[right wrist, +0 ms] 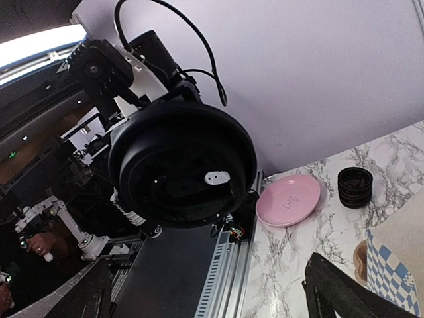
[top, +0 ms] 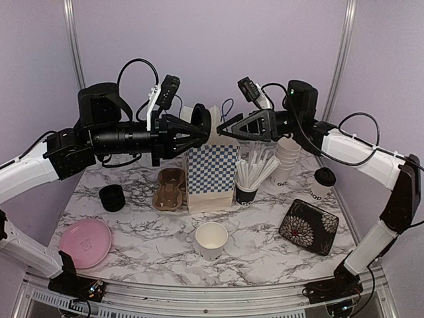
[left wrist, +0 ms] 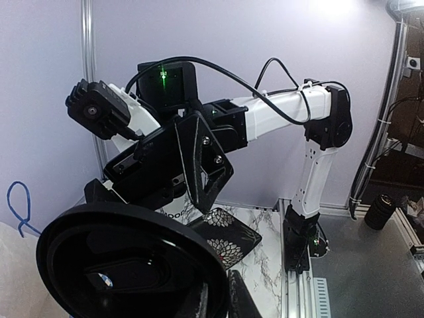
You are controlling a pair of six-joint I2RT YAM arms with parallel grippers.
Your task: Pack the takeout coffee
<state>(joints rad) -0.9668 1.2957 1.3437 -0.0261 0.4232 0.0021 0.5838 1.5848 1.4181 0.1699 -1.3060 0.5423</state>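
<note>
A black lid (top: 203, 124) hangs on its side above the table, and my left gripper (top: 193, 137) is shut on its rim. In the left wrist view the lid (left wrist: 126, 265) fills the lower left, next to my fingers (left wrist: 265, 298). My right gripper (top: 225, 127) stands open just right of the lid, facing it. The right wrist view shows the lid (right wrist: 182, 165) face-on above my spread fingers (right wrist: 344, 291). A lidded cup (top: 323, 183) stands at the right. The brown carrier (top: 170, 189) lies left of the bag.
A blue checked paper bag (top: 212, 175) stands mid-table, with a black cup of straws (top: 248, 182) and stacked white cups (top: 286, 156) to its right. An open white cup (top: 211, 238), a black floral plate (top: 308, 225), a pink plate (top: 85, 242) and black rings (top: 112, 197) surround them.
</note>
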